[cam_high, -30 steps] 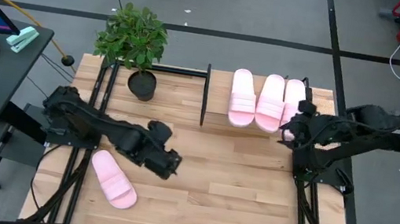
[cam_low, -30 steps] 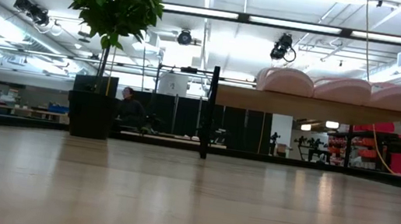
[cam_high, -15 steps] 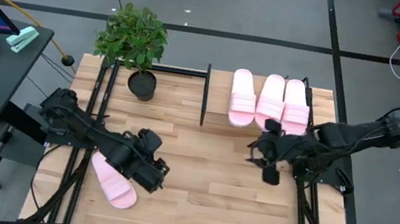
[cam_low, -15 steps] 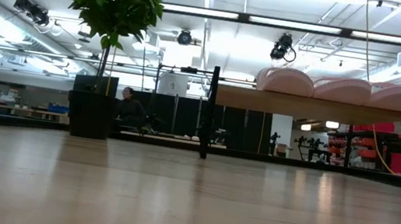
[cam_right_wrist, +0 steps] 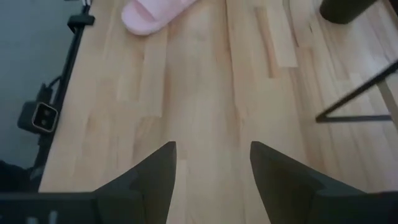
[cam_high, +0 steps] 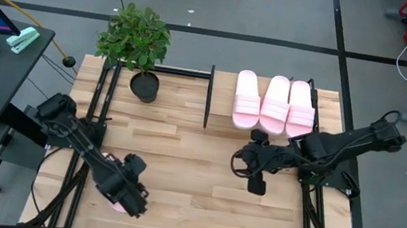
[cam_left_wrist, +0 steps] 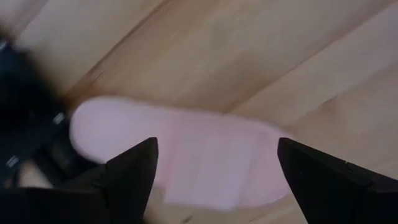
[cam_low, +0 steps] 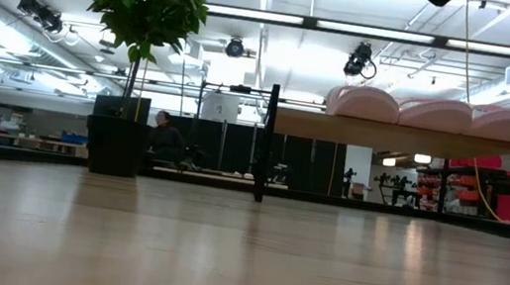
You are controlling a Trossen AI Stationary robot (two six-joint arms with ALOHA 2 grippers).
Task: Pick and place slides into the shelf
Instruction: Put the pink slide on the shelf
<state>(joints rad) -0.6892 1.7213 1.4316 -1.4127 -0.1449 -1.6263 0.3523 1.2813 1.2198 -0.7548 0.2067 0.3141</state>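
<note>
One pale pink slide (cam_left_wrist: 199,158) is left on the wooden tabletop (cam_high: 201,186), lying directly beneath the left gripper (cam_high: 129,193), whose fingers (cam_left_wrist: 134,165) stand wide apart and hold nothing; in the left wrist view the sandal fills the gap between them, its strap band about midway. Three more slides (cam_high: 274,103) already sit side by side on the shelf (cam_high: 219,108), well away from that claw, beyond the right one.

Judging by this, the step in hand is the pickup of the last sandal. To do it well, the claw should come straight down with one finger on each long side of the sandal and close across the strap band, where the foam is thickest and gives the firmest hold. The slide lies well in from the table's left edge, so a push would not easily slide it off.

Right gripper (cam_high: 256,179) hangs with its fingers parted and empty over bare wood, between the left claw and the shelf, so it could sit in the carrying path. A potted plant (cam_high: 137,43) stands far from the left claw, beside the shelf's open end, clear of the likely route.
</note>
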